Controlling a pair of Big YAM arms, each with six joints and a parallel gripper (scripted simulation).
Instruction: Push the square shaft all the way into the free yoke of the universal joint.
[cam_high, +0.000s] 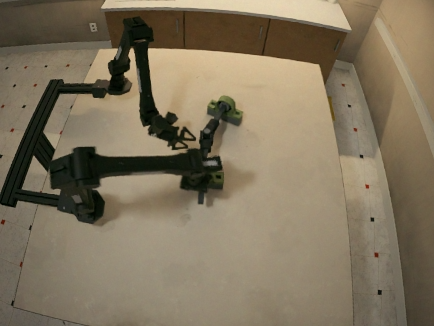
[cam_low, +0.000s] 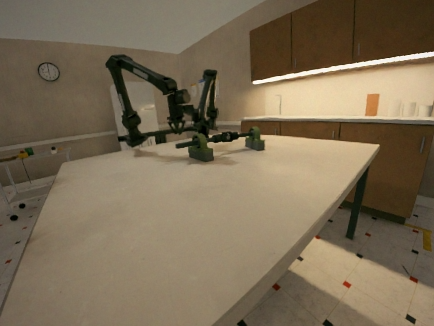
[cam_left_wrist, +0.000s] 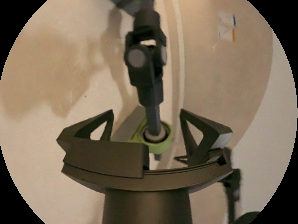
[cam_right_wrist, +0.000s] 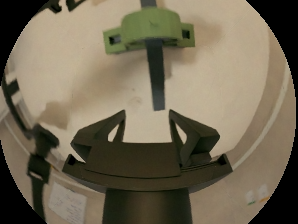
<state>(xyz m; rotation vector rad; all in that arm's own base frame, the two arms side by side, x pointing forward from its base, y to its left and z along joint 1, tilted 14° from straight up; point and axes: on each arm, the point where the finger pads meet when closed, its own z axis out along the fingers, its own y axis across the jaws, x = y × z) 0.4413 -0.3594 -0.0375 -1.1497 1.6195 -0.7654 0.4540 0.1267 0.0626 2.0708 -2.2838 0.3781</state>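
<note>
The universal joint (cam_high: 207, 132) runs from the far green bearing block (cam_high: 226, 109) down toward the near green bearing block (cam_high: 215, 180). The dark square shaft (cam_right_wrist: 156, 76) (cam_high: 201, 196) passes through the near block (cam_right_wrist: 149, 32), and its free end sticks out on the near side. In the left wrist view the shaft (cam_left_wrist: 152, 108) reaches up into the joint's lower yoke (cam_left_wrist: 143, 56). My left gripper (cam_high: 181, 138) is open and empty beside the joint, clear of it. My right gripper (cam_right_wrist: 147, 113) is open just above the shaft's free end, not touching it.
Both arms stand at the table's left side on a black frame (cam_high: 30, 140). A counter with cabinets (cam_high: 225, 25) lies beyond the far edge. In the exterior view the assembly (cam_low: 227, 136) sits at the table's far end.
</note>
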